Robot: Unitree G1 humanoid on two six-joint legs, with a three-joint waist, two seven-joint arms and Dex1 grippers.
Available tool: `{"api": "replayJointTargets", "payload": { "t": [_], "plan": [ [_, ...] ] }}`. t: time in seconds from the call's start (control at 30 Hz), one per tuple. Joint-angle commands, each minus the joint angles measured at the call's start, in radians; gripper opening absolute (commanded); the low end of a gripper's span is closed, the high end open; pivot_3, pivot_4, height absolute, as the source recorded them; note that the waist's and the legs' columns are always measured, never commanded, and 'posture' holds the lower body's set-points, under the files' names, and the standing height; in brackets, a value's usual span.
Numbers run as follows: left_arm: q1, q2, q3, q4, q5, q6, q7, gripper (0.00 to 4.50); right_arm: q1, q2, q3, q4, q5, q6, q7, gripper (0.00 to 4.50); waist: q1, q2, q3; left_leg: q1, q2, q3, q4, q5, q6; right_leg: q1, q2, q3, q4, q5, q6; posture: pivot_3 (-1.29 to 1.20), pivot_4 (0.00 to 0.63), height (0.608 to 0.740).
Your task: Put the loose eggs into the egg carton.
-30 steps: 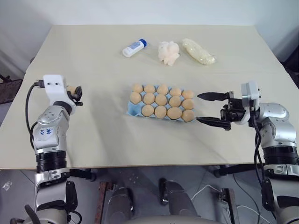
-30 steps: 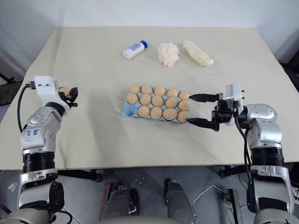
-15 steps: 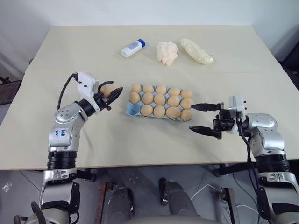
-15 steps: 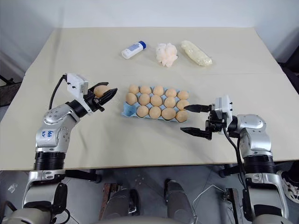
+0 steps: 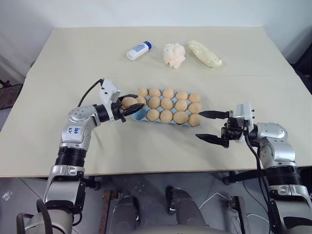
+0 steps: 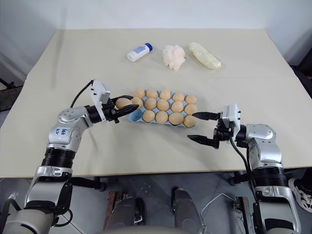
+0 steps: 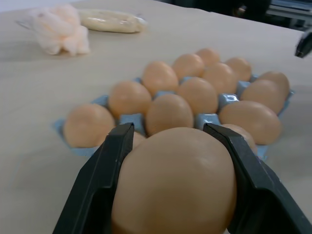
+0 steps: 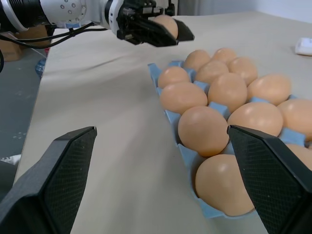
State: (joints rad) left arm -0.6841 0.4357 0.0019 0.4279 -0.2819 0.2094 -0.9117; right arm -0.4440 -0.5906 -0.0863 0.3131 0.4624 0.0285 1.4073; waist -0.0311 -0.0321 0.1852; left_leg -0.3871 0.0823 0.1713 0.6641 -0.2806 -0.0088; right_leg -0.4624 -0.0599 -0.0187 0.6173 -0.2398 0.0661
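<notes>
Clamped between the two black fingers of the left gripper (image 5: pixel 130 107), one tan egg (image 5: pixel 128 102), poised just over the near-left corner of the blue egg carton (image 5: pixel 138 115), where one cup sits bare. Spread wide and holding nothing, the right gripper (image 5: pixel 208 126), just beside the carton's right end. Farther back on the beige table (image 5: pixel 87 58): a white bottle (image 5: pixel 139 49), a white wad (image 5: pixel 175 54), a wrapped roll (image 5: pixel 206 53).
</notes>
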Motion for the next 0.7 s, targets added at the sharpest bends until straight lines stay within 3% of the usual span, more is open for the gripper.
{"api": "replayJointTargets", "payload": {
  "t": [0.03,0.23,0.57,0.7],
  "plan": [
    [-0.043,-0.001,-0.012,0.051,0.031,-0.051,-0.017,2.7,0.007,-0.017,-0.023,-0.044,0.013,0.001,-0.013,4.5,0.0,0.0,0.0,0.0,0.0,0.0,0.0,0.0,0.0,0.0,0.0,0.0,0.0,0.0,0.0,0.0,0.15,0.74],
    [-0.074,-0.024,-0.002,0.09,0.025,-0.084,-0.01,4.41,0.02,-0.021,-0.026,-0.06,0.016,0.007,-0.026,4.5,0.002,0.0,0.0,0.0,0.0,0.0,0.0,0.0,0.0,0.0,0.0,0.0,0.0,0.0,0.0,0.0,0.15,0.74],
    [-0.09,0.011,0.028,0.011,-0.01,-0.019,-0.027,4.46,0.01,-0.047,-0.038,-0.076,0.024,0.025,-0.031,4.5,0.0,0.0,0.0,0.0,0.0,0.0,0.0,0.0,0.0,0.0,0.0,0.0,0.0,0.0,0.0,0.0,0.15,0.74],
    [-0.048,0.04,0.097,-0.083,-0.125,0.108,-0.069,4.46,0.0,-0.069,-0.047,-0.079,0.031,0.033,-0.024,4.5,-0.001,0.0,0.0,0.0,0.0,0.0,0.0,0.0,0.0,0.0,0.0,0.0,0.0,0.0,0.0,0.0,0.15,0.74]
  ]
}}
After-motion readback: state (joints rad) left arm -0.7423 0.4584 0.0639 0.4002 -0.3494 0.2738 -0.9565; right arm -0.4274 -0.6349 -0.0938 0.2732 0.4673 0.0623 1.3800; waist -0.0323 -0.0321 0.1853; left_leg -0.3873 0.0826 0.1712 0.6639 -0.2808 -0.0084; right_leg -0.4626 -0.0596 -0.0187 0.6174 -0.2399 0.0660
